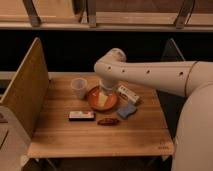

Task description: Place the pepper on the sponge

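reddish-brown pepper (pixel 108 121) just beside sponge (pixel 126 111) | gripper (pixel 103 98) above orange plate (pixel 91 102)

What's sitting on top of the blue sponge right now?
Nothing shows on the sponge; the pepper lies on the table beside it. The gripper hangs over the orange plate, hiding part of its middle.

Mid-frame on the wooden table (pixel 60 137), an orange plate (pixel 92 101) sits beneath the gripper (pixel 103 95). A white cup (pixel 78 87) stands just left of it, a white box (pixel 128 94) just right, and a dark flat packet (pixel 81 115) lies lower left.
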